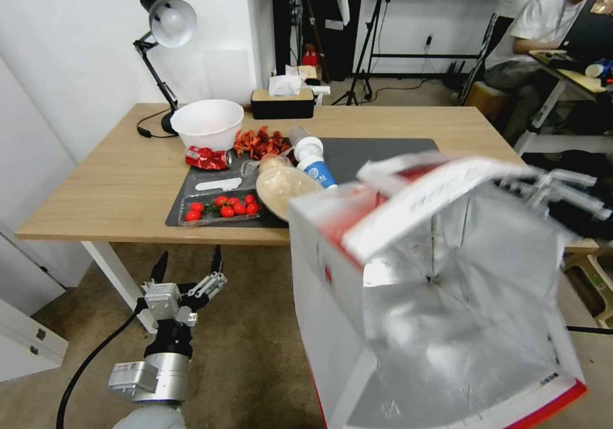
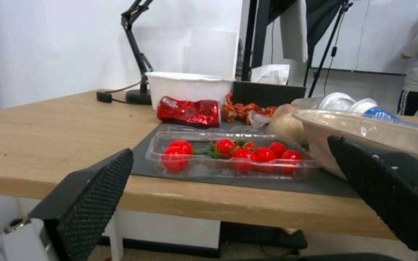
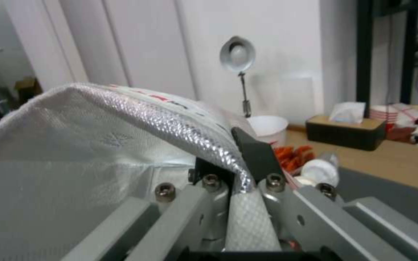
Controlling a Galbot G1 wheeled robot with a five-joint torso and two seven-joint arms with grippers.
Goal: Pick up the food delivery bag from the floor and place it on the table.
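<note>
The food delivery bag (image 1: 434,288) hangs in the air in front of the table's near right edge, its silver foil lining facing me and a red strip along its bottom. My right gripper (image 1: 543,189) is at the bag's upper right rim. In the right wrist view that gripper (image 3: 240,159) is shut on the bag's foil edge and white strap (image 3: 248,217). The table (image 1: 115,180) is light wood with a dark mat (image 1: 377,151). My left gripper (image 1: 188,266) stands open and empty below the table's front edge, above the bare floor (image 1: 255,352); in its own view the fingers (image 2: 93,188) frame the table edge.
On the mat lie a tray of tomatoes (image 1: 220,209), a crushed red can (image 1: 207,158), a plate of food (image 1: 287,189) and a tipped bottle (image 1: 313,158). A white bowl (image 1: 207,122), a desk lamp (image 1: 163,27) and a tissue box (image 1: 282,102) stand behind. A white cabinet (image 1: 25,339) is at the left.
</note>
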